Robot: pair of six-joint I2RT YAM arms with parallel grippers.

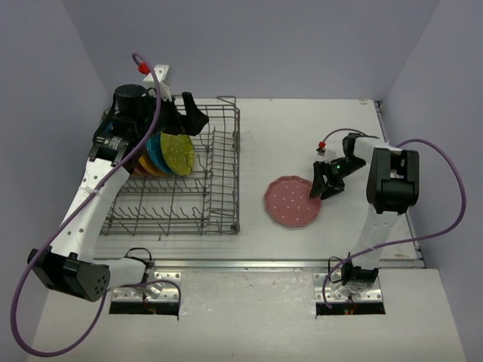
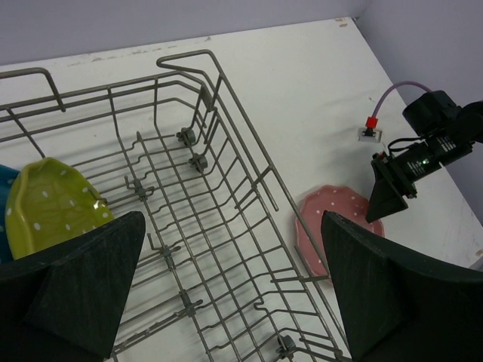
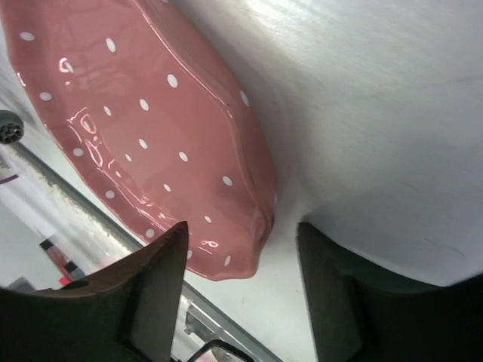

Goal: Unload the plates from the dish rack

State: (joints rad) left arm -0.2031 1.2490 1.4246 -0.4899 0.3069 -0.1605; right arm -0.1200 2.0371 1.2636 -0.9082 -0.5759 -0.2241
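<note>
The grey wire dish rack (image 1: pixel 235 173) stands on the left of the table. Four plates stand on edge in its back left part: lime-yellow (image 1: pixel 179 153), blue (image 1: pixel 155 145), orange-yellow (image 1: pixel 149 166) and reddish. My left gripper (image 1: pixel 189 117) hovers above the rack's back, wide open and holding nothing (image 2: pixel 232 219); the lime plate (image 2: pixel 53 207) shows beside its left finger. A pink-red dotted plate (image 1: pixel 293 201) lies flat on the table right of the rack. My right gripper (image 1: pixel 326 185) is low at that plate's right rim, jaws apart, with the rim (image 3: pixel 151 128) between the fingers (image 3: pixel 241 226).
A small white camera with a red cap (image 1: pixel 323 147) is mounted on the right gripper. Purple cables loop off both arms. The rack's raised wire side (image 2: pixel 181 55) stands between the racked plates and the pink plate (image 2: pixel 336 202).
</note>
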